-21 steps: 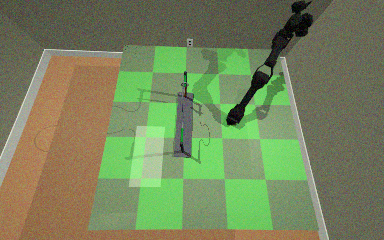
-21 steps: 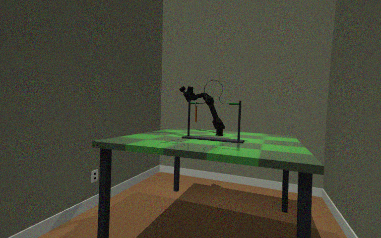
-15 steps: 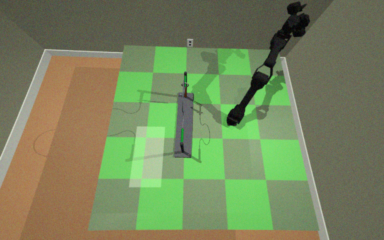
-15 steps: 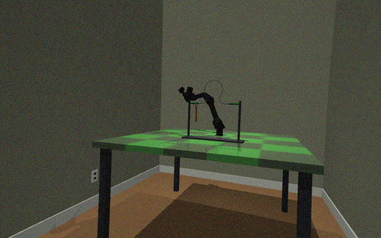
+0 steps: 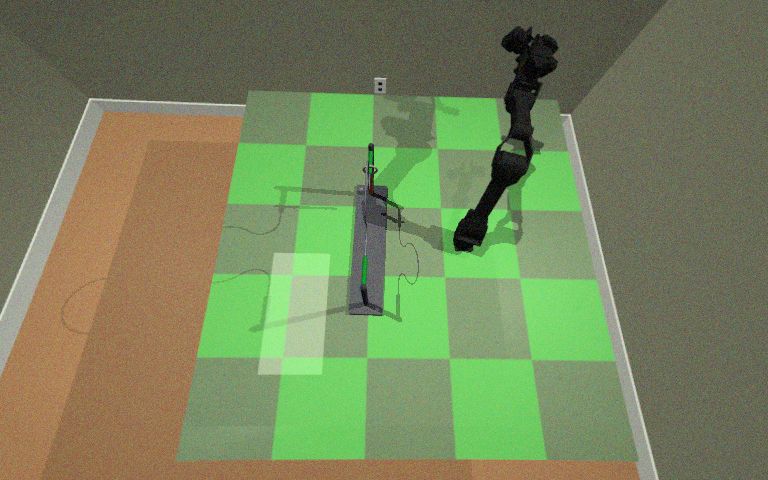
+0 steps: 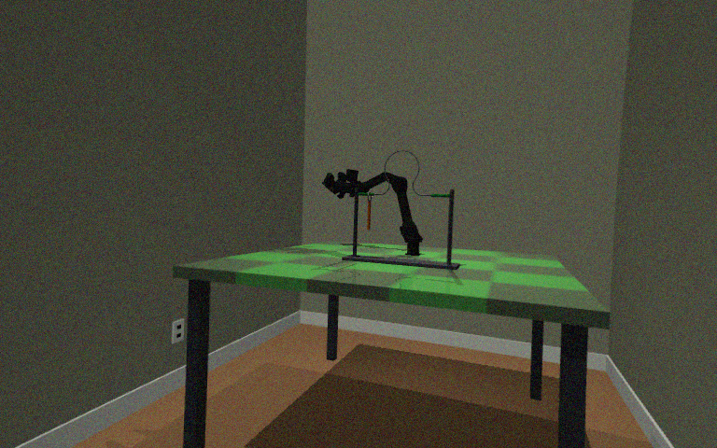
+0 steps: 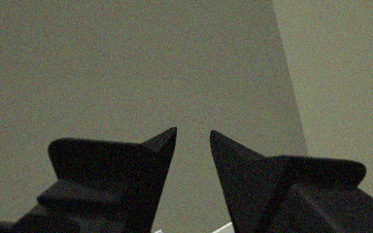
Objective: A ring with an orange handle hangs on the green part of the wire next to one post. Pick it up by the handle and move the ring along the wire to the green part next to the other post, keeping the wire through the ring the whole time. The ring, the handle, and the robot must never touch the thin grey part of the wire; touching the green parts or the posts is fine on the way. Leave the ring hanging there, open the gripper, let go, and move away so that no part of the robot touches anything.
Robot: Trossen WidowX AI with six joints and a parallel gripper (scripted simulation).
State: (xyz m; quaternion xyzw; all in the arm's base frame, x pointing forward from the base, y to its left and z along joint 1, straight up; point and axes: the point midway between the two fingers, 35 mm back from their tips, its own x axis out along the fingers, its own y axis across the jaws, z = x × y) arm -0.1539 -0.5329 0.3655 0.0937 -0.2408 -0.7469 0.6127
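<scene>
At far post: ring [image 5: 370,169] on orange handle [image 6: 368,217], likely light, stiff; grasp mid-handle; gripper [image 7: 193,137] fingers narrowed, holding nothing.

matt black plastic-looking end effector [image 7: 193,141], thin grey metal-looking wire [image 6: 402,158], matt chequered table [image 6: 528,306]

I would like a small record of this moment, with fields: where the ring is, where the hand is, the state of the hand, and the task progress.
ring: hangs on green wire part beside the left post in the exterior view
handle: orange handle hangs straight down, untouched
hand: hand raised, apart from the handle, facing the wall
hand state: partly closed, nothing between its fingers
other post: near post, green end unoccupied
progress: grasp not yet made
</scene>
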